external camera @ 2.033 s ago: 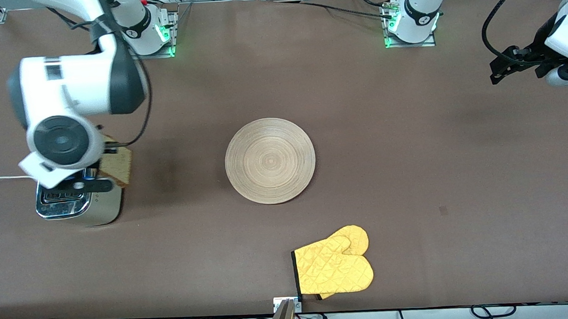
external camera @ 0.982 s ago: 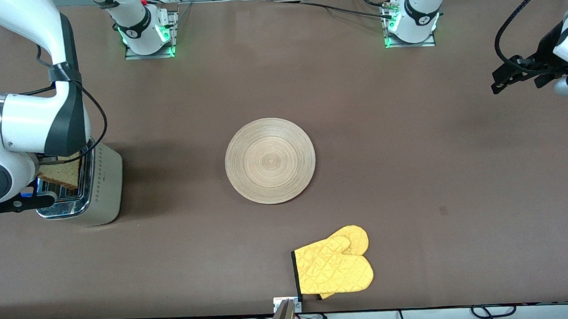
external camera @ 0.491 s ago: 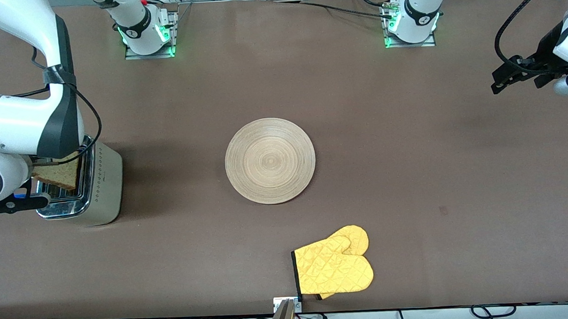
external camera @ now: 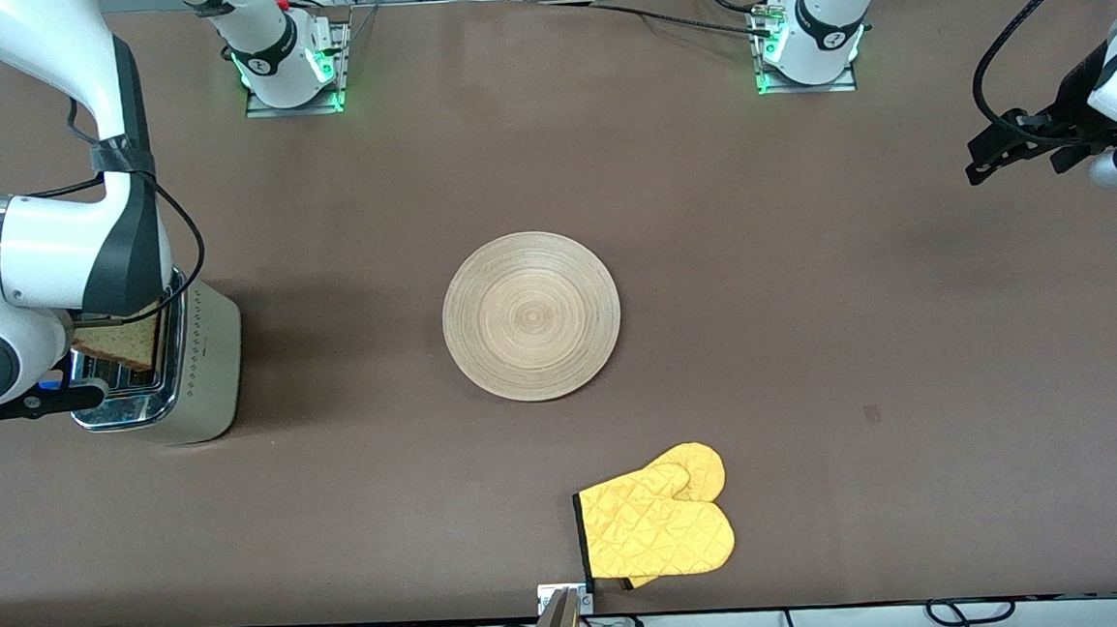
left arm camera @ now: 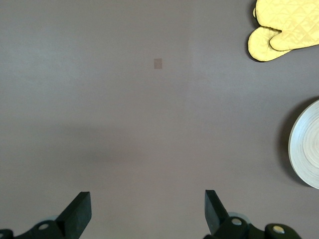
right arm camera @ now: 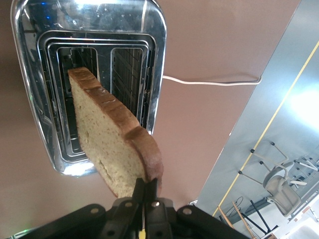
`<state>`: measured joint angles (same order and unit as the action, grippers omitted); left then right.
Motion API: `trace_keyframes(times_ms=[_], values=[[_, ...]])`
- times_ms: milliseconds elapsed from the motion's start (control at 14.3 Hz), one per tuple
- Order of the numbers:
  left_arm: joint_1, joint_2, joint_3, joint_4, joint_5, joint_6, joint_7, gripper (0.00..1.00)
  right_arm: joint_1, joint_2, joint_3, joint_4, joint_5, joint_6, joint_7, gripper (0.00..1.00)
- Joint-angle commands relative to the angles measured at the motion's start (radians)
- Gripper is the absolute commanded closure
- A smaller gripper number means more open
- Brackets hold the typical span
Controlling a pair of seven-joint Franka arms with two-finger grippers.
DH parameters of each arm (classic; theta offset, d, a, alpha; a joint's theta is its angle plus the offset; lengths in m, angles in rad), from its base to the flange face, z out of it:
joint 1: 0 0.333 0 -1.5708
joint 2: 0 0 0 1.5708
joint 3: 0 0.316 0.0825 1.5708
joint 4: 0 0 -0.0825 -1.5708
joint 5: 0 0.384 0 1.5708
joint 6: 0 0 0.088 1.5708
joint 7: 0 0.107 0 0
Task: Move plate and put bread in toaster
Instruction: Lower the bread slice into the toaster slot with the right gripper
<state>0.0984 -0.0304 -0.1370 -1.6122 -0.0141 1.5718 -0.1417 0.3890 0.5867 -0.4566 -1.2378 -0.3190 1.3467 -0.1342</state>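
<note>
The plate [external camera: 530, 315] lay flat at the middle of the table [external camera: 813, 356], and everything else is placed from it. Toward the right arm's end of the table from the plate stood the toaster [external camera: 196, 374], much of its chrome top covered in the front view by the right arm's wrist. The right gripper [right arm camera: 145, 191] hung over the toaster, its fingers pinched together on one edge of the bread [right arm camera: 112, 142]. The slice hung on edge above the slots; whether its lower edge had entered a slot could not be told. In the front view only a corner of the bread [external camera: 119, 342] showed under the arm. A white cord [right arm camera: 209, 82] ran off from the toaster, dropping out of sight over the table's edge.

Nearer to the front camera than the plate lay a yellow oven mitt [external camera: 657, 526], close to the table's edge. In the left wrist view the mitt and the plate were both cut off by the frame.

Toward the left arm's end of the table, well apart from the plate, the left gripper [left arm camera: 144, 211] waited above bare table with its fingers spread wide and nothing between them. In the front view it appeared only as a dark shape at the frame's edge.
</note>
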Motion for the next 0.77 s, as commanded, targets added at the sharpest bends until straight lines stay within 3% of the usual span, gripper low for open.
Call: trace_keyframes(times_ms=[0,140,210,280,351,421,701], values=[[0.003,0.003,0.000,0.015,-0.021,-0.003,0.004,0.00,-0.001,0.002,0.006,-0.022,0.006,0.031,-0.016,1.00],[0.001,0.000,0.000,0.017,-0.020,-0.001,0.001,0.00,-0.005,0.004,0.006,-0.049,0.024,0.080,-0.016,1.00],[0.001,0.000,0.000,0.017,-0.020,-0.001,-0.002,0.00,-0.006,0.010,0.006,-0.052,0.026,0.094,-0.007,0.95],[0.001,0.000,0.000,0.017,-0.020,-0.003,-0.004,0.00,0.001,0.018,0.006,-0.052,0.031,0.097,-0.002,0.68],[0.001,-0.002,0.000,0.017,-0.020,-0.001,-0.007,0.00,-0.002,0.018,0.006,-0.051,0.049,0.106,0.002,0.27],[0.001,-0.002,0.000,0.017,-0.020,-0.003,-0.009,0.00,-0.007,0.015,0.006,-0.051,0.081,0.130,0.004,0.00],[0.003,0.000,0.002,0.017,-0.020,-0.004,-0.009,0.00,0.022,-0.056,0.009,-0.022,0.112,0.129,0.068,0.00]])
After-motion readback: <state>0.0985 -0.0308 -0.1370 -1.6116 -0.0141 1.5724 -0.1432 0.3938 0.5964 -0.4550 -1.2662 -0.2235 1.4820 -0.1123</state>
